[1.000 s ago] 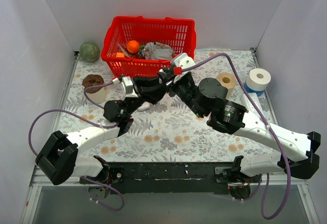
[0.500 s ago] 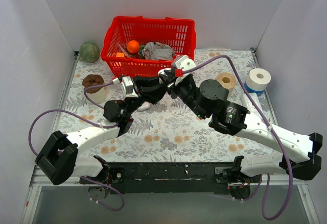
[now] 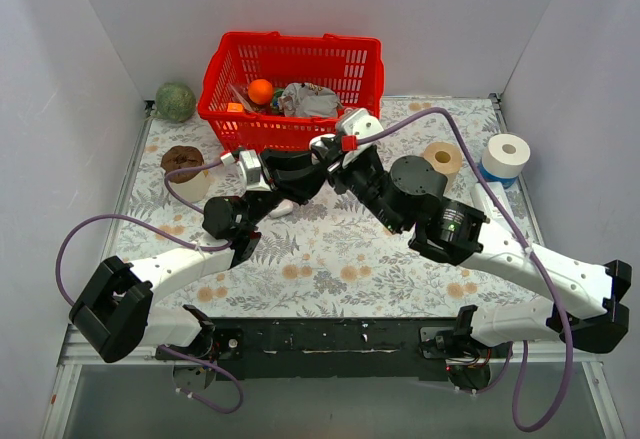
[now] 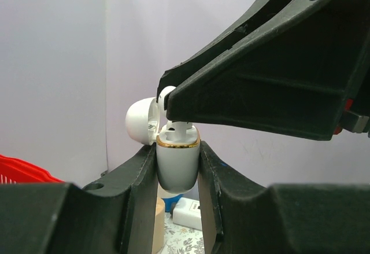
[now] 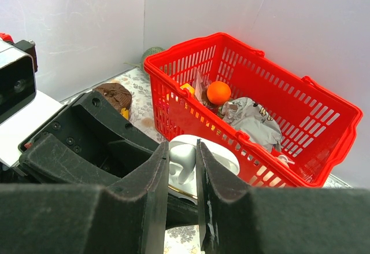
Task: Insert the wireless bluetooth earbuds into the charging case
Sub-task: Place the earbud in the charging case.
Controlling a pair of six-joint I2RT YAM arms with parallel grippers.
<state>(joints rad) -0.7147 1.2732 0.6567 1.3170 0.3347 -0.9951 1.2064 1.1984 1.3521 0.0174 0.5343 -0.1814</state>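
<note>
My left gripper point(image 4: 178, 173) is shut on a white charging case point(image 4: 177, 164) with a gold rim, held upright with its lid point(image 4: 141, 122) swung open to the left. My right gripper point(image 5: 182, 164) is shut on a white earbud point(image 5: 184, 160) and holds it stem-down in the case's mouth point(image 5: 202, 179). In the left wrist view the earbud point(image 4: 175, 129) shows at the case's top, under the right gripper's dark fingers point(image 4: 260, 86). In the top view the two grippers meet at mid-table point(image 3: 322, 162), in front of the basket; case and earbud are hidden there.
A red basket point(image 3: 292, 84) with an orange and crumpled wrappers stands right behind the grippers. A brown muffin point(image 3: 183, 163), a green ball point(image 3: 175, 101), a tape roll point(image 3: 441, 159) and a white-and-blue roll point(image 3: 505, 156) stand on the floral cloth.
The right arm has shifted slightly forward and down toward the left gripper. The left arm holds still.
</note>
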